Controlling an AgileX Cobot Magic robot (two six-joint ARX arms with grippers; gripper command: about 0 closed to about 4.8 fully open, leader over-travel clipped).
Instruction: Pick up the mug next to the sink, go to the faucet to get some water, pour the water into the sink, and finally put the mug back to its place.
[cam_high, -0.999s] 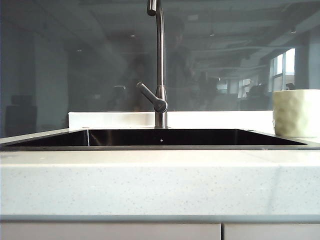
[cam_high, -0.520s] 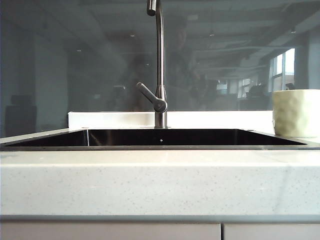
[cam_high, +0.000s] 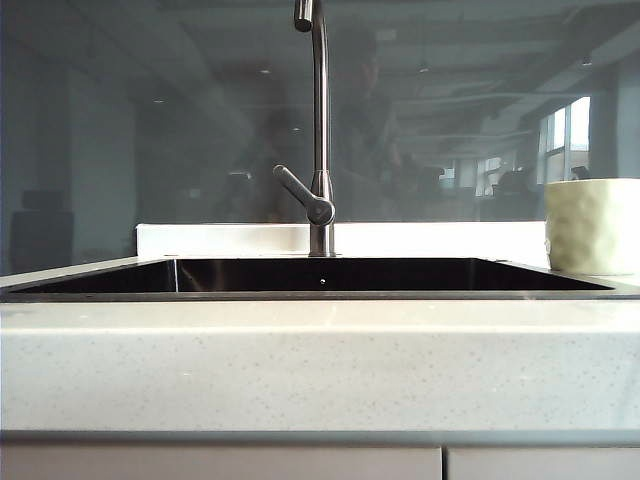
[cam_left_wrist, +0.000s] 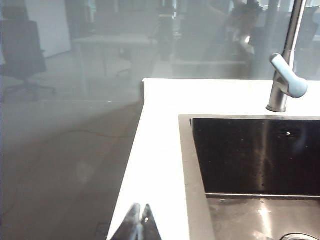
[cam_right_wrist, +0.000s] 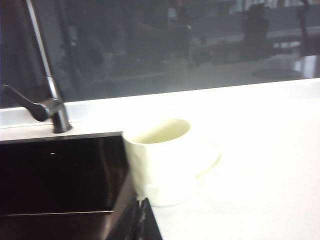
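The mug (cam_right_wrist: 162, 160) stands on the tabletop (cam_right_wrist: 250, 165) beside the sink (cam_right_wrist: 55, 175); left claw (cam_left_wrist: 139, 220) and right claw (cam_right_wrist: 140, 215) are closed, empty.

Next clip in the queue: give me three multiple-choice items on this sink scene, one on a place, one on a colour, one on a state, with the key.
1. Where does the mug stand?
A. on the counter beside the sink
B. inside the basin
C. under the faucet spout

2. What colour is the sink's interior?
A. white
B. black
C. blue

3. How is the right pincer?
A. shut on the mug
B. open around the handle
C. shut, holding nothing

Key: A, the right wrist view shows it on the white counter by the basin's edge; B, the basin is dark in every view; C, its tips meet short of the mug. The left pincer is shut too, over the counter's left side.
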